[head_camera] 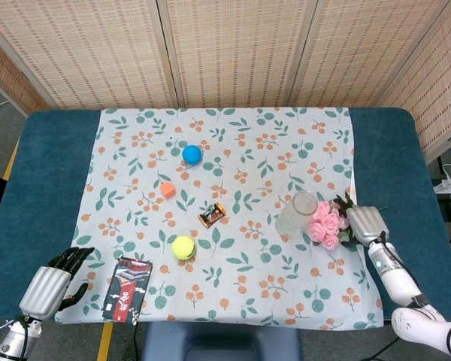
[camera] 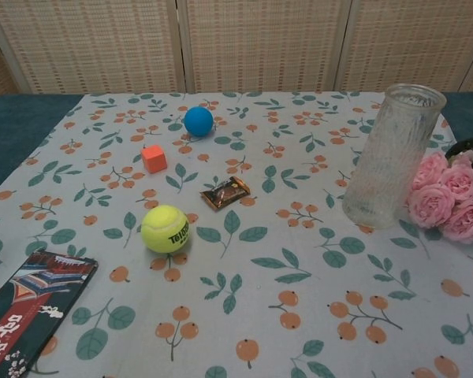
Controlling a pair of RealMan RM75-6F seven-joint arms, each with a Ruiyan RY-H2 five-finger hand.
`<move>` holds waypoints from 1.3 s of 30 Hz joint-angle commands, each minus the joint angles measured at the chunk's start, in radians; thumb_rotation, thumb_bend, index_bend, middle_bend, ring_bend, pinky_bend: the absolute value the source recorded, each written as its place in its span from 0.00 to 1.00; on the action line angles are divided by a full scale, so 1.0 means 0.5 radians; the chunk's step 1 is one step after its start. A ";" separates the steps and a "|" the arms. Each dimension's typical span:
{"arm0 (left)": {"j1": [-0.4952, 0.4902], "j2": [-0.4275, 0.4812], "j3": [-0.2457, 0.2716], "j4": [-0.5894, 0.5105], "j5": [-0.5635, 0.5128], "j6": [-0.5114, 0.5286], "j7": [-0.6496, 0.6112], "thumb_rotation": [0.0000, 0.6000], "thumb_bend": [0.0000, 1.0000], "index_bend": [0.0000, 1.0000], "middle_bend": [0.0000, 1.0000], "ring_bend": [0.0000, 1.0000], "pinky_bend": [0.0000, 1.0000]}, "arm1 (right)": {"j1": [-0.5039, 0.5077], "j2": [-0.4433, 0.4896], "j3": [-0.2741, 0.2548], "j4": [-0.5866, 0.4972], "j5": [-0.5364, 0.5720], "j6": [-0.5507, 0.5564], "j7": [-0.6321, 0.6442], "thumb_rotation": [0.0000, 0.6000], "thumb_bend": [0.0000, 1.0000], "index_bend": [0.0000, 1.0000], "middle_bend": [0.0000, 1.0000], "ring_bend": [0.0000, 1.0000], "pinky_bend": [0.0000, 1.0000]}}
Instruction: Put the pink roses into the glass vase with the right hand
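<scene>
Right hand [head_camera: 366, 223] rests over the stems of the pink roses [head_camera: 325, 224], blooms lying beside the upright glass vase [head_camera: 297, 214], likely for lifting; whether its fingers have closed cannot be told.

right hand [head_camera: 367, 223] low over the table's right side, back of hand up, forearm running down-right to the frame corner; fingers hidden under it, grip can't be told. left hand [head_camera: 51, 282] at bottom-left corner, dark fingers loosely curled forward, holding nothing
</scene>
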 commanded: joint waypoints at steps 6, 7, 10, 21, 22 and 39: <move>-0.001 0.000 0.003 0.001 0.007 -0.001 0.001 1.00 0.38 0.11 0.18 0.16 0.37 | 0.062 -0.127 -0.034 0.129 0.201 0.036 -0.192 1.00 0.03 0.38 0.53 0.55 0.85; -0.002 -0.001 0.003 0.001 0.006 -0.004 0.002 1.00 0.38 0.11 0.18 0.16 0.37 | 0.064 -0.135 -0.037 0.135 0.212 0.050 -0.210 1.00 0.03 0.44 0.55 0.56 0.86; -0.004 -0.002 0.003 0.002 0.004 -0.010 0.003 1.00 0.38 0.11 0.18 0.16 0.37 | 0.064 -0.164 -0.043 0.159 0.232 0.112 -0.257 1.00 0.03 0.57 0.61 0.62 0.91; -0.006 -0.003 0.006 0.002 0.004 -0.019 0.003 1.00 0.38 0.11 0.18 0.16 0.37 | 0.013 -0.173 -0.018 0.136 0.102 0.357 -0.198 1.00 0.03 0.80 0.92 0.93 1.00; -0.006 -0.004 0.006 0.003 0.004 -0.019 0.004 1.00 0.38 0.11 0.18 0.16 0.37 | 0.008 -0.162 -0.013 0.121 0.090 0.369 -0.181 1.00 0.03 0.80 0.93 0.93 1.00; -0.002 0.005 0.006 -0.006 0.016 0.001 -0.014 1.00 0.38 0.11 0.18 0.16 0.37 | -0.274 0.650 0.058 -1.013 -0.295 0.738 0.313 1.00 0.07 0.84 0.95 0.95 1.00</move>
